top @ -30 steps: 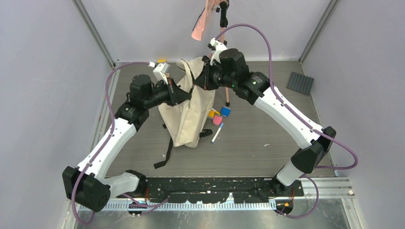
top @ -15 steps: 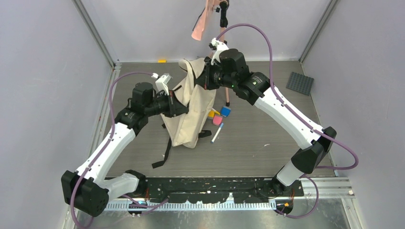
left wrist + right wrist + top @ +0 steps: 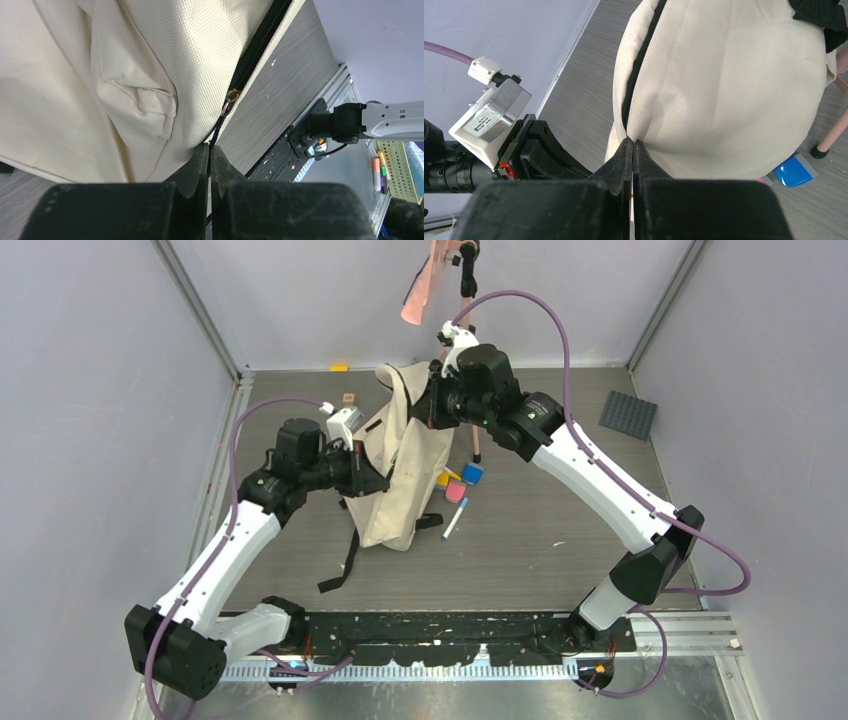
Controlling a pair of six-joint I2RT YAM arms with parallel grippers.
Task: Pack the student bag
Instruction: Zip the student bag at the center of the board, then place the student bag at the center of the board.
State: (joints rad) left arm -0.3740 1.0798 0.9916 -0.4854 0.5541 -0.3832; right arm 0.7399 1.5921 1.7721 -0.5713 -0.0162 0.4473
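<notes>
The student bag (image 3: 405,490), beige canvas with a black zip, is held upright at mid-table between both arms. My left gripper (image 3: 384,480) is at its left side. In the left wrist view the jaws (image 3: 209,146) are shut on the thin black cord of the zip pull (image 3: 229,103), at the lower end of the zip (image 3: 260,45). My right gripper (image 3: 427,406) holds the bag's top. In the right wrist view it (image 3: 633,142) pinches the canvas (image 3: 724,90) right beside the zip (image 3: 639,60). The inside of the bag is hidden.
Blue (image 3: 472,474), pink (image 3: 456,492) and yellow (image 3: 441,478) blocks and a pen (image 3: 455,519) lie just right of the bag. A small brown cube (image 3: 349,398) sits at the back left, a dark mat (image 3: 629,414) at the back right. A black strap (image 3: 346,562) trails toward the near edge.
My left gripper has slid down the bag's left side toward the near edge with the zip cord in it, uncovering the brown cube. The right gripper has stayed at the bag's top.
</notes>
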